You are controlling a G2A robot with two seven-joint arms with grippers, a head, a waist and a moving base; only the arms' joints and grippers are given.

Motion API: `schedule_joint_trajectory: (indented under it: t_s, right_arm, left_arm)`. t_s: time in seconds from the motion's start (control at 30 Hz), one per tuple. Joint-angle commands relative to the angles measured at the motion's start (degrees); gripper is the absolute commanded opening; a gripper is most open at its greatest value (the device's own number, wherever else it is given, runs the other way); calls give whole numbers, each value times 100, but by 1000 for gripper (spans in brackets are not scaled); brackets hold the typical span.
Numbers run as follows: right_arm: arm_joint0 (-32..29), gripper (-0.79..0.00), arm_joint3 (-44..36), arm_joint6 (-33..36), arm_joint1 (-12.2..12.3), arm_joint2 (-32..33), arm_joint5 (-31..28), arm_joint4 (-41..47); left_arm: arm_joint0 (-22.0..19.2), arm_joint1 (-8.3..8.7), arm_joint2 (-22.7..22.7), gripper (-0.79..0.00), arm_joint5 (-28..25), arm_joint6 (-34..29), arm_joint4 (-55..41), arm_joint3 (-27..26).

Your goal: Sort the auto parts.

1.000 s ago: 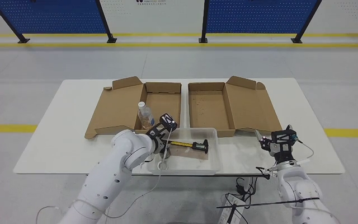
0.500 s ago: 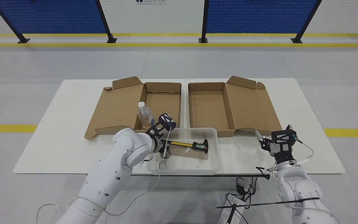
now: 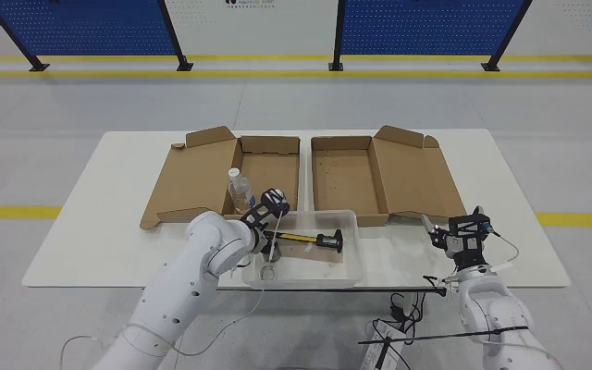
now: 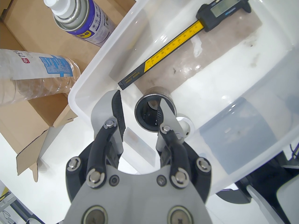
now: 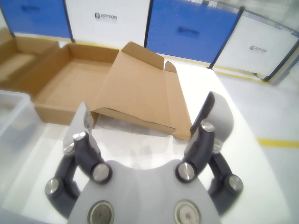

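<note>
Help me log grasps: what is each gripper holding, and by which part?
Nothing is clamped yet. The left gripper stands open astride the wall of the metal sleeve, one finger inside its bore. The right gripper is open, empty.

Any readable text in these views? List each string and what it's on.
"JOYSON", beside a logo: on the white wall panel behind the table; repeated, fainter, on the blue wall panel.
"WD-40": on the blue and silver spray can standing on cardboard.
Scale numbers and end print on the yellow-and-black digital caliper: too small to read.
Label on the clear plastic bottle: too small to read.
</note>
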Motion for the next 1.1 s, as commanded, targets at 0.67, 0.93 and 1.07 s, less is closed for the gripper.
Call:
schedule_joint_trajectory:
  t_s: [0.67, 0.93, 1.07]
  right_arm:
    - [0, 0, 0, 0, 0, 0, 0, 0]
    - [0, 0, 0, 0, 0, 0, 0, 0]
    - [0, 0, 0, 0, 0, 0, 0, 0]
  left_arm:
    - [-216, -37, 258, -394, -2, -101, -94, 177]
    - [-234, -45, 304, -354, 4, 10, -191, 161]
    - [-245, -44, 304, -403, 48, 66, -155, 106]
